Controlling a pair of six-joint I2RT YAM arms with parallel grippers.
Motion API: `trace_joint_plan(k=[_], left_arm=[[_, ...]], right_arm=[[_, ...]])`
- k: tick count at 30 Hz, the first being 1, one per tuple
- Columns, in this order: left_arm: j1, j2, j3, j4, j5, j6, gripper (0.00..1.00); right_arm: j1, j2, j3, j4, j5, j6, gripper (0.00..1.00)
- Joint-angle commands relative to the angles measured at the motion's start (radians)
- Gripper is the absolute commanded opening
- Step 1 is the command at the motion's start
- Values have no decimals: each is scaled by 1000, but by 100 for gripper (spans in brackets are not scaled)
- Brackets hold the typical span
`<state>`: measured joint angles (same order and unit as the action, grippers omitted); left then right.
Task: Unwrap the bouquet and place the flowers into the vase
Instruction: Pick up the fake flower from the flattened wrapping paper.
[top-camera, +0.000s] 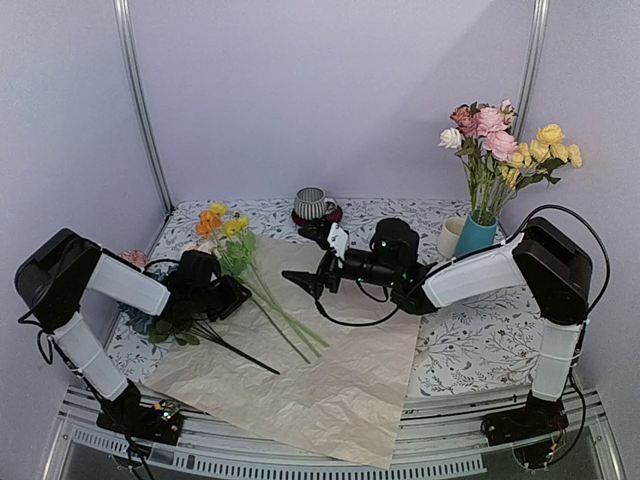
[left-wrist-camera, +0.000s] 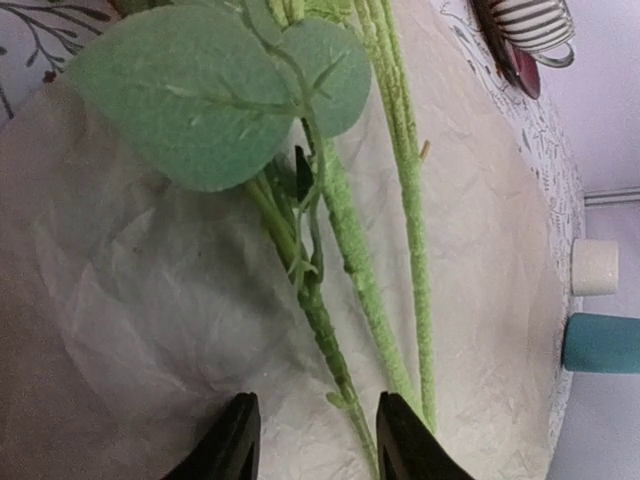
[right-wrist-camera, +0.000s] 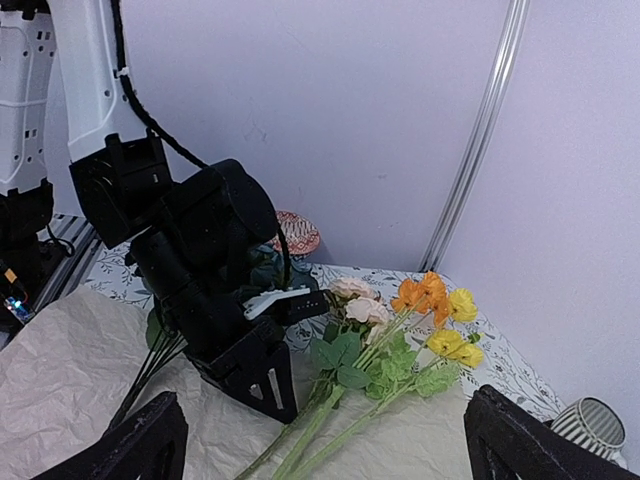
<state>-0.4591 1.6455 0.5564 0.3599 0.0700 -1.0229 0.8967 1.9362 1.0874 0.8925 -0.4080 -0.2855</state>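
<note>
Lying loose on the crinkled pale paper (top-camera: 330, 380) spread over the table's near left, orange, yellow and cream flowers (top-camera: 228, 232) point their heads toward the far side, with their long green stems (left-wrist-camera: 355, 270) trailing toward the near right. Another bunch (top-camera: 505, 145) of pink, cream and yellow blooms stands upright in the teal vase (top-camera: 476, 236) at the far right, just beside a cream mug (top-camera: 450, 238). The left gripper (left-wrist-camera: 315, 440) hangs low over the stems, its fingers apart with a thin stem running between them and nothing visibly pinched. The right gripper (top-camera: 298, 281) hovers above the paper's middle, fingers spread wide and holding nothing. A striped cup (top-camera: 313, 203) sits on a dark saucer (top-camera: 336, 213) at the far edge.
</note>
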Motion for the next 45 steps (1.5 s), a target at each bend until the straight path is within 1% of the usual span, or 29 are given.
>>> trace_joint_plan(k=[1,5,8,10,12,14,17,24,28,31,36,39,42,45], left_arm=[[21,39,37,13,-9,-16,44],[32,69,63,-5,-15,-39,44],[40,83,82,-22,-24,-57,42],[44,90,91,-27,-25,-63,37],[50,97,97,-24,-24,-64,29],[54,101,103,-28,-29,-67,26],[56,105,112,-43,-44,-76,25],[62,134,144,-56,-31,-65,26],[66,141,152,-51,-24,-62,24],[67,127,147,-59,-43,-65,15],[68,81,140,-80,-64,-59,4],[69,41,127,-86,-70,-56,0],[69,-10,108,-105,-82,-56,0],[69,-68,93,-129,-100,-46,0]], right_arm=[[4,-52,-15,26,-23,11,99],[5,-55,-18,28,-23,11,99],[5,-54,-21,27,-30,8,99],[5,-52,-20,28,-29,6,99],[4,-50,-21,27,-24,5,99],[5,-50,-23,27,-23,1,99],[5,-47,-25,27,-32,-5,99],[5,-48,-26,26,-36,-9,99],[4,-47,-24,25,-28,-19,99],[5,-43,-19,25,-18,-38,99],[5,-19,17,2,26,-66,99],[5,4,44,-19,63,-70,99],[4,18,68,-37,95,-61,99],[5,4,58,-28,70,-73,99]])
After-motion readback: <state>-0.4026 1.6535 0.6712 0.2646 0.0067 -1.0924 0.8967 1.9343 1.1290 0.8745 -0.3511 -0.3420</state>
